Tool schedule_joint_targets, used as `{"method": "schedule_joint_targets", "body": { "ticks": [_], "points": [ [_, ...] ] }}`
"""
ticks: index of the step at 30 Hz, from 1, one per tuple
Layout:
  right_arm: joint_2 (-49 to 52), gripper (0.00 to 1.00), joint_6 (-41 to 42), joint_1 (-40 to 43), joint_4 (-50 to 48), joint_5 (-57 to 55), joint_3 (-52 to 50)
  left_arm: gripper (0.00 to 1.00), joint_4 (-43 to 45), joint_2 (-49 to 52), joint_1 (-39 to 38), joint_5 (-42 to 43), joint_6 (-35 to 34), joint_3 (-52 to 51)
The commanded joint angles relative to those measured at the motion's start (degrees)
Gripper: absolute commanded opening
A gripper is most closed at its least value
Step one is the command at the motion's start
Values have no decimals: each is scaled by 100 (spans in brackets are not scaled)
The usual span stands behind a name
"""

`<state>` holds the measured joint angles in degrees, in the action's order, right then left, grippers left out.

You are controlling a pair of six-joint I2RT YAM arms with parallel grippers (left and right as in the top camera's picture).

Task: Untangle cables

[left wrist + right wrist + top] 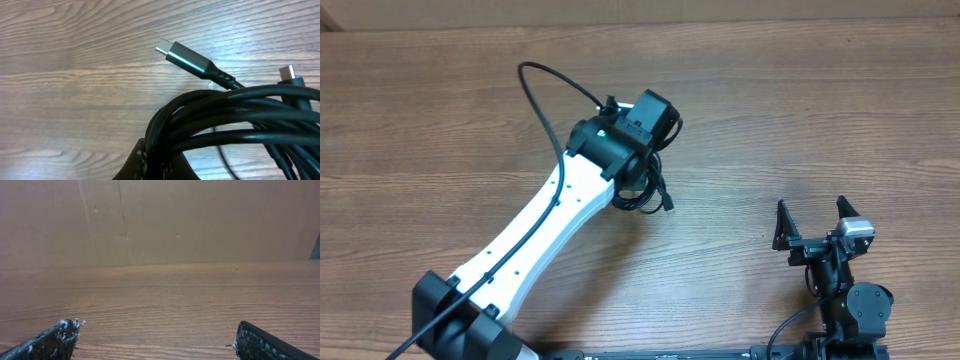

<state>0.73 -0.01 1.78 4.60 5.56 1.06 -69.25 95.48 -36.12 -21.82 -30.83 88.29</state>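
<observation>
Right now your left claw (152,166) is clenched, and in its wrist view it looks to be grasping several strands of the cables (235,112) at once, where the coil crosses directly over its dark finger. Just beyond the claw, one silver-tipped plug (182,55) sticks out free of the loops, and a second plug (289,73) shows further off to the side.

Watch for three things. Because the grip seems to take the coil and not one cord, a pull would likely drag the whole knot along or cinch the loops tighter. A plug could catch inside a loop as the strands slide. And nothing pins the far side of the bundle: your right claw (812,222) stands released, jaws wide, well apart from the cables, so the bundle would simply follow the left arm.

From overhead, the left wrist housing hides the fingers and most of the coil; you see only loops and a plug end poking out beneath it, but you do get the spacing between the two claws and the arm's own thicker wire (535,90) arching clear of the bundle. The right wrist view shows only bare table (160,305) and a cardboard wall (200,220), no cables.
</observation>
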Motion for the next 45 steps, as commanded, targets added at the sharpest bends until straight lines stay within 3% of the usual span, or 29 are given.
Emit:
{"method": "schedule_joint_targets", "body": {
  "ticks": [1,7,17,20,24,27,33,35,39,45],
  "points": [
    [-57,100,15,17,-20,-37,-57,4,-129,-90,15,-179,-216,116],
    [-57,100,15,17,-20,-37,-57,4,-306,-90,15,-155,-31,105],
    [-57,100,15,17,-20,-37,-57,4,-177,-87,15,649,1950,105],
    [-57,100,15,17,-20,-37,-57,4,-22,-87,15,1104,2931,101],
    [-57,100,15,17,-20,-37,-57,4,111,-87,15,1117,3722,101],
    [-57,100,15,17,-20,-39,-57,4,173,-87,15,1128,3807,101],
    [-57,100,68,17,-24,155,-57,4,378,-9,15,1539,3344,63],
    [-57,100,632,17,-46,372,-57,4,494,44,13,1735,3348,-20],
    [-57,100,2590,17,-90,839,-57,4,669,149,20,1641,3569,-273],
    [-57,100,4214,17,-138,1261,-57,17,1110,433,20,1019,4505,-826]
  ]
}}
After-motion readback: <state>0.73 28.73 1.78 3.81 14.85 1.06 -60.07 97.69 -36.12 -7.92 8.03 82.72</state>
